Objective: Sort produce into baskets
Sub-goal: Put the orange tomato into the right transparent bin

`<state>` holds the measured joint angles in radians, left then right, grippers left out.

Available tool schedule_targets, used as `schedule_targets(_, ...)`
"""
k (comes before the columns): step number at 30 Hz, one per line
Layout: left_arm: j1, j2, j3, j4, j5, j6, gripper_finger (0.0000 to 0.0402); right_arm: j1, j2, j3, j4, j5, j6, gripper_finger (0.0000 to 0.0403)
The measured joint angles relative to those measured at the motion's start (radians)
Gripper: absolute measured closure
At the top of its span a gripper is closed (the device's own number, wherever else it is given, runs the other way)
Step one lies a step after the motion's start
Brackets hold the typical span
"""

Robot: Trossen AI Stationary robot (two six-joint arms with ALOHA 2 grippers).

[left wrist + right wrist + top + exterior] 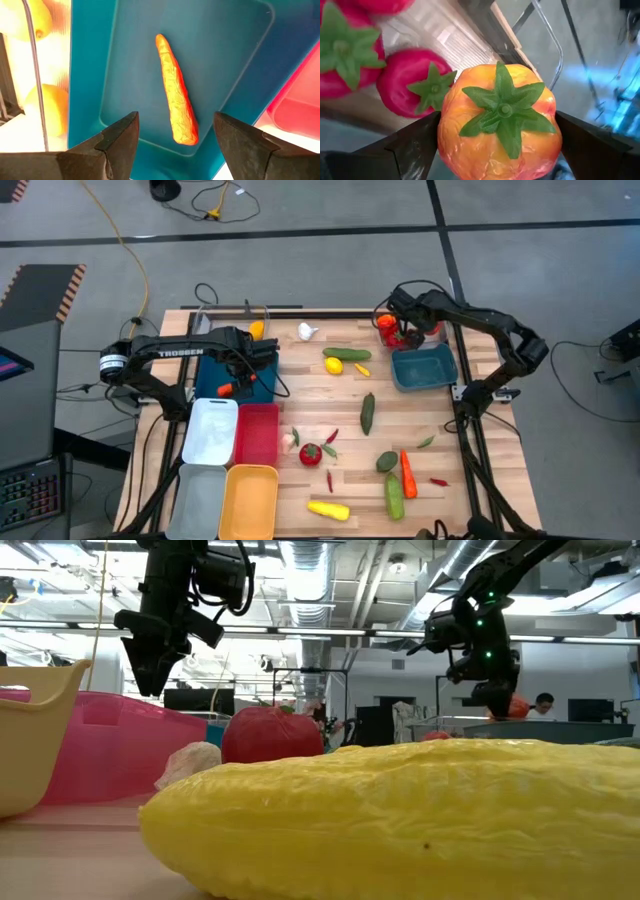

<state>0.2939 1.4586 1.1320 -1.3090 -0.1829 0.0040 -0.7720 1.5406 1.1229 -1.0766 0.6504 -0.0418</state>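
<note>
Gripping an orange pepper (499, 127), my right hand (397, 332) hung near the worktop's (460, 470) far right corner; left hand (175, 142) gaped empty above a carrot (175, 92) in the teal basket (227, 50).

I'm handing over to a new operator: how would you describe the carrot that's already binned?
Find the dark blue bin on the table's left side, under the left gripper. The carrot lies alone in it, an orange taper; the other carrot lies loose among the cucumbers on the right.

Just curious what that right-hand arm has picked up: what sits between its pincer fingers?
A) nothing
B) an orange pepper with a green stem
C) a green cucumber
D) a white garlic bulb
B: the right wrist view shows the orange pepper filling the right pincer, above the red tomatoes in a clear bin.
</note>
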Motion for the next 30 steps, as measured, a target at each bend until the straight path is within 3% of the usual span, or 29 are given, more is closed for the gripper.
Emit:
schedule_targets(20, 0.000, 0.000, 0.000, 0.000, 0.000, 0.001, 0.0157, -0.023, 0.000, 0.000, -0.016, -0.001, 0.015, 0.0003)
schedule_targets(30, 0.000, 0.000, 0.000, -0.001, 0.000, 0.000, 0.0157, -0.062, 0.000, 0.000, -0.017, -0.129, 0.008, 0.0003)
